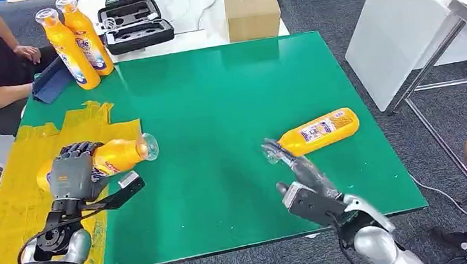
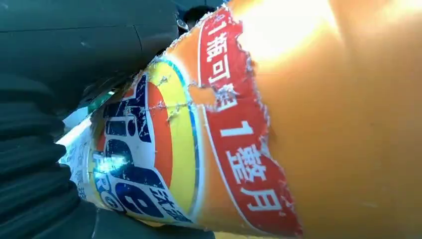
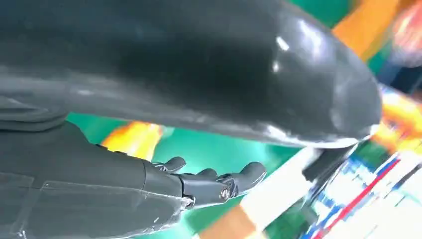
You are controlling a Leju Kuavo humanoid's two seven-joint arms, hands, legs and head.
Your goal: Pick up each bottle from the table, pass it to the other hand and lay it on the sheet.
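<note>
Green covers the table [image 1: 228, 106], with a yellow sheet [image 1: 12, 211] taped over its left edge. Over that sheet the left hand [image 1: 73, 173] grips an orange bottle [image 1: 114, 156] on its side, cap pointing right; its torn label fills the left wrist view. A second bottle [image 1: 318, 130] lies on the green to the right, cap toward the right hand [image 1: 303, 174], whose fingers are spread and empty, their tips well above the table. Two more bottles [image 1: 77, 40] stand at the far left corner, near a black case [image 1: 135, 25] and a cardboard box [image 1: 251, 10].
</note>
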